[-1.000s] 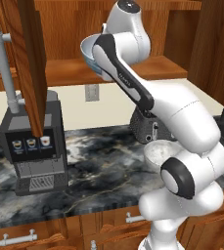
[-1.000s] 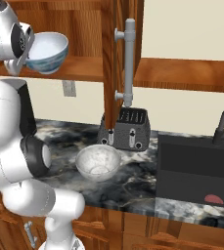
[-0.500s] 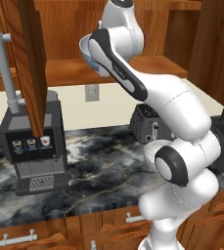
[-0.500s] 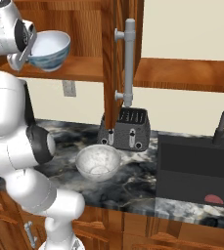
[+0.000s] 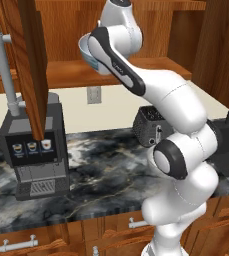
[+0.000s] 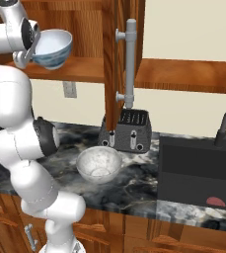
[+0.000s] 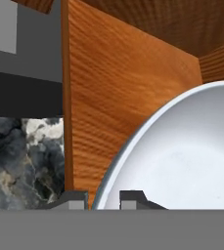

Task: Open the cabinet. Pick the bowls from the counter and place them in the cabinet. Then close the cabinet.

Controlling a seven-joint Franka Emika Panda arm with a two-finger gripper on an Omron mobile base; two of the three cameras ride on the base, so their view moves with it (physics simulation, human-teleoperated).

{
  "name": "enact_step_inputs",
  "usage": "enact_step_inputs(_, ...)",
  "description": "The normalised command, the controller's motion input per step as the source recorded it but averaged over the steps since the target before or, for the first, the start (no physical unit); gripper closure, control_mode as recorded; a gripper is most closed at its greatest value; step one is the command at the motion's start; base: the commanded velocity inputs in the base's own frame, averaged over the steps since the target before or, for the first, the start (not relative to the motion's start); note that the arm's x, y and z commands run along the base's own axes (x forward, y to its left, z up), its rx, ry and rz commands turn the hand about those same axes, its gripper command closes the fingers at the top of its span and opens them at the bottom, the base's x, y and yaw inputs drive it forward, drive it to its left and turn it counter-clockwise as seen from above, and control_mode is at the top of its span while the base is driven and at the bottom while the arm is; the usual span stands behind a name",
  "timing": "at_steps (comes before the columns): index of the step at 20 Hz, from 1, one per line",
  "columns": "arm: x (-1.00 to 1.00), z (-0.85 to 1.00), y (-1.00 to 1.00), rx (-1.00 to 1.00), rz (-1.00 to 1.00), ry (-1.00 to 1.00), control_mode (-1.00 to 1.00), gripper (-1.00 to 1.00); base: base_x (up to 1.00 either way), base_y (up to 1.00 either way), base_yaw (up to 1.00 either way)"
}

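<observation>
**Blue bowl held at the cabinet shelf**

The gripper [image 7: 106, 199] pinches the rim of the blue-patterned bowl [image 6: 50, 48], holding it tilted just above the shelf of the open cabinet [image 6: 82, 69] (both doors stand swung out). The speckled bowl [image 6: 99, 164] sits upright on the counter [image 6: 134, 180], just in front of the toaster [image 6: 128, 130].

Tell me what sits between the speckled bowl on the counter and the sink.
Nothing: in the right base view, bare counter runs from the speckled bowl to the sink. The toaster stands behind that stretch.
</observation>
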Motion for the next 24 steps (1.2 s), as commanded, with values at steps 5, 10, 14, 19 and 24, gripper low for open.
enact_step_inputs(5, 0.46, -0.12, 0.0, 0.0, 0.02, 0.01, -1.0, 1.0, 0.0, 0.0, 0.0)
enact_step_inputs(10, 0.42, -0.11, 0.0, 0.0, 0.03, 0.0, -1.0, 1.0, 0.0, 0.0, 0.0)
enact_step_inputs(14, 0.39, -0.12, 0.0, 0.0, 0.03, 0.0, -1.0, 1.0, 0.0, 0.0, 0.0)
enact_step_inputs(19, 0.15, -0.03, 0.0, 0.0, 0.04, 0.0, -1.0, -1.0, 0.0, 0.0, 0.0)
enact_step_inputs(24, 0.0, 0.0, 0.0, -0.02, 0.04, 0.0, -1.0, -1.0, 0.0, 0.0, 0.0)
